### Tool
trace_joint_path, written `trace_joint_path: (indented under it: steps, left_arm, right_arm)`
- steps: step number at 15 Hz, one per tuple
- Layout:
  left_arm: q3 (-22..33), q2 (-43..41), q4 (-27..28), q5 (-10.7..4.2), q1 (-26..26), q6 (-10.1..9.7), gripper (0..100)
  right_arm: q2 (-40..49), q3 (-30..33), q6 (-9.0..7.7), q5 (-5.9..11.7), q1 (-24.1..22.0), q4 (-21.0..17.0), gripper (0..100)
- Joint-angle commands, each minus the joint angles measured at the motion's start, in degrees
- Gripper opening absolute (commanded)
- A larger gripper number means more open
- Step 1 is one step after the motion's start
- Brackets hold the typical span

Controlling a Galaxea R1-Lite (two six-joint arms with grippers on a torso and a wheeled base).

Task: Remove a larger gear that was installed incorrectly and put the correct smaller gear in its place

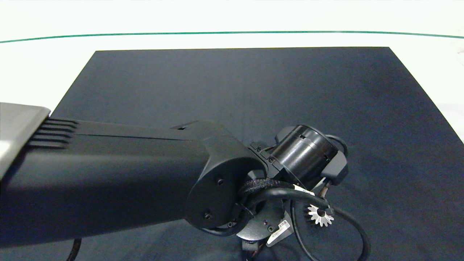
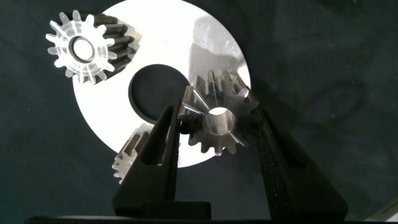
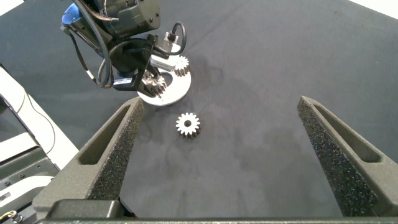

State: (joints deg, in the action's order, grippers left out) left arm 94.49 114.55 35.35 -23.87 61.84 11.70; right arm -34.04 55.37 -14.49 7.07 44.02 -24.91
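The left pincer (image 2: pixel 215 113) is clenched on the smaller gear (image 2: pixel 217 124): one pad presses its teeth from each side. It holds the gear over the outer part of the white disc (image 2: pixel 186 37), beside the disc's dark centre hole. Two other small gears are on the same disc, a bright one (image 2: pixel 84 50) across the hole and a second one (image 2: pixel 127 158) half hidden behind a finger. In the head view the left arm fills the lower left and centre of the frame and covers the disc completely.

The larger gear (image 1: pixel 320 216), as I judge it from its long spiky teeth, lies loose on the dark mat (image 1: pixel 232 90) in the lower right of the head view, apart from the disc. So the removal seems done and the seating is the step in hand.

The risks, in my judgement:
- The pads grip only on tooth tips, so the gear can turn or slip out when it is pressed down.
- The gear looks a little tilted, and I cannot see any pin under it. It may jam or land beside its seat.
- Its teeth may come down on a neighbour's teeth and not between them.
- A black cable (image 1: pixel 355 232) curves around the larger gear and could drag it.

The right pincer (image 3: pixel 219 104) hangs released, well apart.
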Motion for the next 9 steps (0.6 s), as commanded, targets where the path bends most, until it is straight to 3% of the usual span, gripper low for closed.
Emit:
trace_joint_path:
  steps: [1, 3, 9]
  left_arm:
    - [0.17, 0.41, -0.02, -0.12, 0.91, -0.63, 31]
    - [0.52, 1.37, -1.08, -0.12, 1.44, -1.6, 31]
    - [0.52, 2.6, -2.57, -0.12, 0.74, -1.51, 31]
  right_arm:
    - [0.02, 0.0, -0.1, -0.04, 0.01, -0.14, 100]
    - [0.02, 0.0, -0.1, 0.05, 0.01, -0.14, 100]
    - [0.02, -0.09, -0.1, -0.04, 0.01, -0.14, 100]
